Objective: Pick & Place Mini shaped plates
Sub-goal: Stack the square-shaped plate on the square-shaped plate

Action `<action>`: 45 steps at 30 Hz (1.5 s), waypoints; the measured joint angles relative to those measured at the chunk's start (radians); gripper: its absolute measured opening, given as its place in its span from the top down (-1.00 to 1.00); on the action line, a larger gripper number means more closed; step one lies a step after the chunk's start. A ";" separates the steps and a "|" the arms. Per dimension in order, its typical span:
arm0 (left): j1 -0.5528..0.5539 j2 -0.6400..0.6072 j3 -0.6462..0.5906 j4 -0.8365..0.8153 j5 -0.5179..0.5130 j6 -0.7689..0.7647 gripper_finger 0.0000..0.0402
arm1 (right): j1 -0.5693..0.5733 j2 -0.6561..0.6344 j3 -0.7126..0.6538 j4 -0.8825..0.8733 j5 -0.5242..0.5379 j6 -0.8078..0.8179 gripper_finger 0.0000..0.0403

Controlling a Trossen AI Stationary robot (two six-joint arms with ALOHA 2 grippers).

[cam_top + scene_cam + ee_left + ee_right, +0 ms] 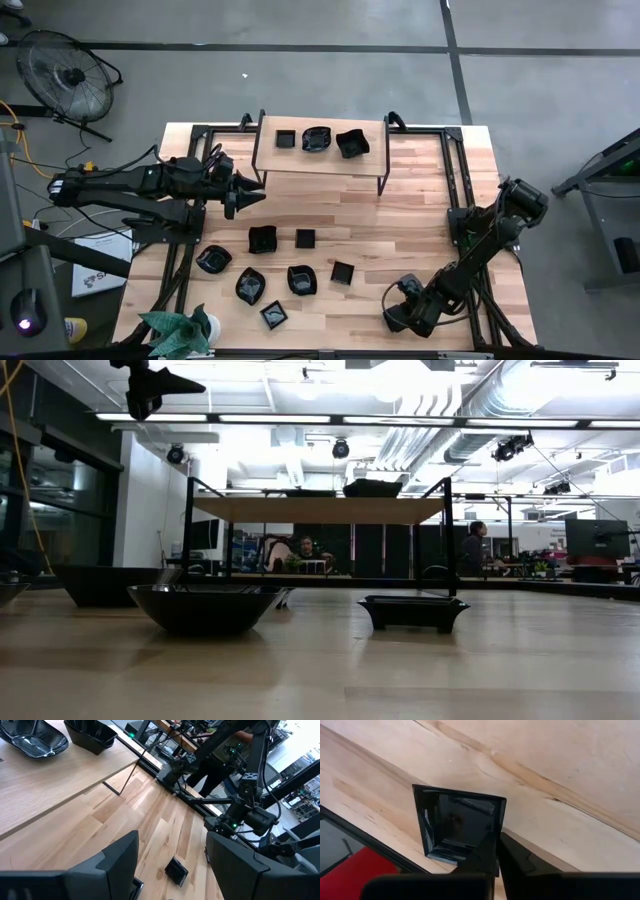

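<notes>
Several mini shaped plates, small glossy black dishes, lie on the wooden table (420, 200), among them one (262, 238) and another (342, 272). Three more rest on a raised wooden shelf (320, 160) at the far side. My right gripper (497, 852) stands at the table's near edge (395, 322), pointing steeply down, shut on a square plate (460, 822) that it hides in the high view. My left gripper (255, 193) hangs open above the table's left part, in front of the shelf, with nothing between its fingers (120, 855). My right gripper pinches the square plate's rim (499, 827) near one corner, one finger (482, 852) inside the dish and the other (520, 857) outside. The fingers come from above, slanting steeply down. The plate appears to lie on the table top, close to the table's near edge.
A green plant (180, 330) stands at the near left corner. The shelf's black metal legs (383, 185) and the black frame rails (455, 170) along the table's sides stand in the way. Bare wood lies between the shelf and the right arm. People sit in the room beyond (472, 545).
</notes>
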 joint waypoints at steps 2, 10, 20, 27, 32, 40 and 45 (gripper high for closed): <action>0.000 0.000 0.000 0.000 0.000 0.000 -0.14 | 0.000 0.000 0.000 -0.005 0.001 -0.002 0.96; 0.000 0.000 0.000 0.000 0.000 0.000 -0.14 | -0.006 -0.038 0.000 -0.032 0.063 -0.038 0.99; 0.002 0.000 0.000 0.007 -0.005 -0.027 -0.14 | -0.072 -0.187 -0.001 -0.147 0.248 -0.166 1.00; 0.002 0.000 0.000 0.032 -0.046 -0.034 -0.14 | -0.157 -0.292 -0.001 -0.157 0.458 -0.365 1.00; 0.002 0.001 0.000 0.032 -0.083 -0.052 -0.14 | -0.231 -0.360 -0.001 -0.148 0.615 -0.553 1.00; 0.002 0.072 -0.001 0.118 -0.105 -0.047 -0.14 | -0.414 -0.432 -0.001 0.060 0.743 -1.066 1.00; 0.002 0.148 -0.001 0.226 -0.105 0.028 -0.14 | -0.582 -0.442 -0.001 0.326 0.611 -1.394 1.00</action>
